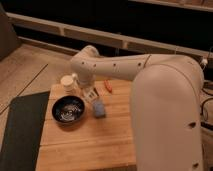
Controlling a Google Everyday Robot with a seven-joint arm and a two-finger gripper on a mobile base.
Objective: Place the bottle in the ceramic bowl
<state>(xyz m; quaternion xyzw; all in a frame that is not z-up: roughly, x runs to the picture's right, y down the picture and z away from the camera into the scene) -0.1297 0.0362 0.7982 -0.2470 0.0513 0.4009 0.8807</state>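
1. We find the gripper well above the wooden table top, at the end of the arm that reaches in from the right. It hangs between the cream jar and the blue-grey block.
2. We read the gripper as clenched. The bottle appears to sit between its fingers as a small white shape, though we cannot make out the contact itself.
3. The ceramic bowl stands just to the left of the gripper and slightly nearer the camera. It is empty, so we judge the transfer not yet done.
4. We advise the following for the step in hand:
   - Keep the bottle high enough to pass over the bowl rim during the sideways travel.
   - Move left along a path that avoids the cream jar behind the bowl.
   - Centre the bottle over the bowl floor, though the bowl looks much wider than the bottle.
   - Lower it near the floor before release, since a drop on a glossy surface may let it roll or bounce out.
5. The blue-grey block and the small orange item lie away from this path.
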